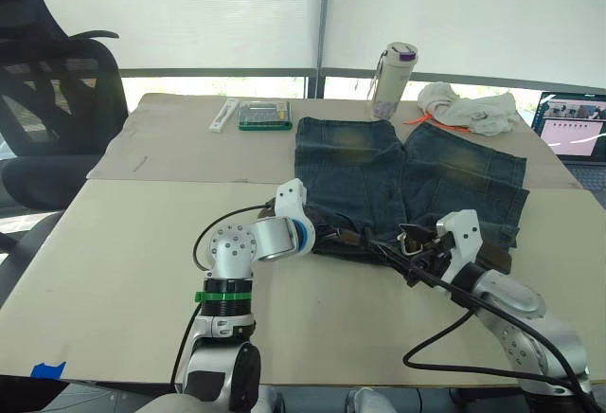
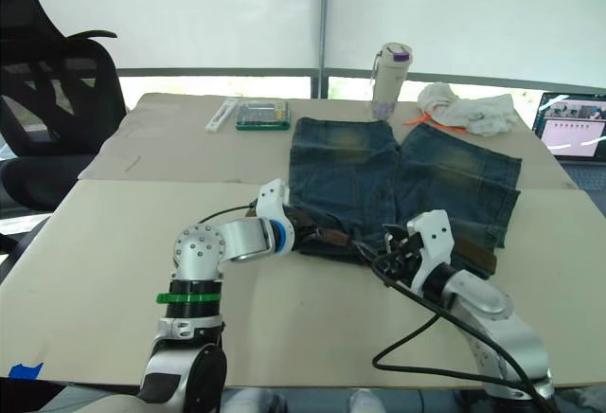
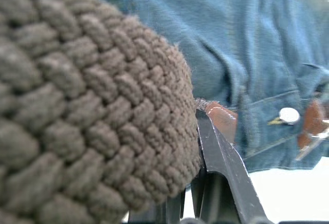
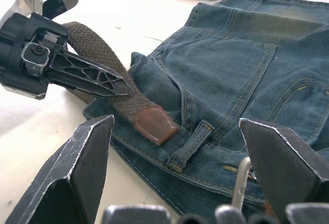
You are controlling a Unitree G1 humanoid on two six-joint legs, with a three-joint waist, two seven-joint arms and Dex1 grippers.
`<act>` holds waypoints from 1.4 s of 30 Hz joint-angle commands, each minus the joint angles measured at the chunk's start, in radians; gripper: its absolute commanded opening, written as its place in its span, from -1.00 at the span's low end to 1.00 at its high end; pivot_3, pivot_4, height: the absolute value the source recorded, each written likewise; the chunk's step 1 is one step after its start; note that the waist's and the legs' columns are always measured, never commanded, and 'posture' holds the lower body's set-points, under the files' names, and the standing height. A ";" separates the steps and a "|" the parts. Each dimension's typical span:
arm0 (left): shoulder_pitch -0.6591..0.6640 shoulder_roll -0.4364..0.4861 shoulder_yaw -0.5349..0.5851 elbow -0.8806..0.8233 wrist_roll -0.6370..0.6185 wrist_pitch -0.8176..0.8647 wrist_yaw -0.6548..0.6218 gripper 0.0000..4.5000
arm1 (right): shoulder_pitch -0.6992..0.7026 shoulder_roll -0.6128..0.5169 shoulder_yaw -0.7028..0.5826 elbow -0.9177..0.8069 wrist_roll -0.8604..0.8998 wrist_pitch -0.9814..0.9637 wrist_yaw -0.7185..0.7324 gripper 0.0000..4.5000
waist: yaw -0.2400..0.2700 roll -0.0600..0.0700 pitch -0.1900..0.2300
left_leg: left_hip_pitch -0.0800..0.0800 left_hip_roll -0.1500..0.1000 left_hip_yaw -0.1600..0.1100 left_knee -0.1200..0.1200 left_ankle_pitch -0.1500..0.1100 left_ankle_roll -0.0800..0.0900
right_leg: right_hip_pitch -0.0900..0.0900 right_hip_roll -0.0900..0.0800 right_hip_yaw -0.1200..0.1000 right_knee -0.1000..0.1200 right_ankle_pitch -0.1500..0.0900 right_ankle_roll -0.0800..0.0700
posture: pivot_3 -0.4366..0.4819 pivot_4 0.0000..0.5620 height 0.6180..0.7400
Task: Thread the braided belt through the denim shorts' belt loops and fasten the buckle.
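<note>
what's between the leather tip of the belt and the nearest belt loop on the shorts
Just bare denim waistband. In the right wrist view the braided belt ends in a brown leather tip lying just short of the belt loop, not yet through it.

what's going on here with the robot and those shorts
The robot is working a braided belt into denim shorts laid flat on the table. Its left gripper pinches the strap near its brown leather tip, which rests on the waistband just short of a belt loop. The right gripper is open, hovering at the waistband.
</note>
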 commanded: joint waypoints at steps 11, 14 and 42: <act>0.198 0.232 -0.083 -0.268 0.165 -0.311 -0.478 -1.00 | 0.012 -0.134 0.065 0.080 -0.224 -0.230 0.107 0.91 | -0.016 0.001 0.000 | 0.001 0.002 0.000 0.000 0.000 -0.001 | 0.000 0.001 0.000 0.000 -0.001 -0.001 | -0.05 -0.47 0.95; 0.210 0.231 -0.031 -0.278 0.140 -0.303 -0.502 -1.00 | 0.002 -0.167 0.046 0.141 -0.264 -0.314 0.137 0.91 | -0.013 0.001 0.000 | 0.001 0.002 0.000 0.000 0.000 0.000 | 0.001 0.000 0.000 0.000 -0.001 -0.001 | -0.05 -0.47 0.95; 0.222 0.313 0.002 -0.257 0.186 -0.265 -0.645 -1.00 | -0.293 -0.085 0.355 0.357 -0.513 -0.339 0.334 -0.98 | -0.038 -0.004 -0.001 | 0.006 0.004 0.000 -0.003 0.002 -0.004 | 0.002 0.003 0.002 0.001 -0.001 -0.002 | -0.05 -0.47 0.95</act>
